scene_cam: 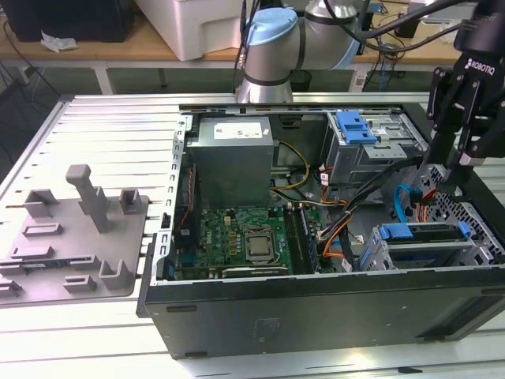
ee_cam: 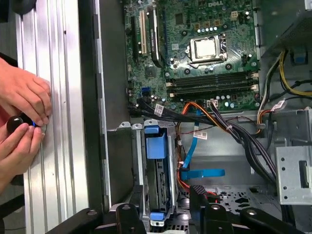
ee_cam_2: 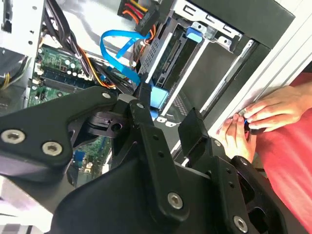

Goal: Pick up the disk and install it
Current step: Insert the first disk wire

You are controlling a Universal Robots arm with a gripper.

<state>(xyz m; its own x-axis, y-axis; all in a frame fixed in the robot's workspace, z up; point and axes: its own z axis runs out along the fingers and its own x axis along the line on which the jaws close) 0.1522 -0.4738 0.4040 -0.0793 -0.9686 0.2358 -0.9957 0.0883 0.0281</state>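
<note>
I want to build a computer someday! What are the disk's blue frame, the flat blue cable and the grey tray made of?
The disk's blue frame looks like smooth, moulded plastic: even colour, soft shine. The flat blue cable seems plastic-coated ribbon, since it folds and curls. The grey tray looks like matte plastic, though painted metal is possible.

motherboard (scene_cam: 245, 237) flat in open case (scene_cam: 316, 316) | grey power-supply box (scene_cam: 233, 162) beside it | grey fixture (scene_cam: 79, 237), perhaps plastic, outside case

Probably a robotics lab: opened computer case (scene_cam: 316, 316) on slotted bench (scene_cam: 118, 126).
</note>
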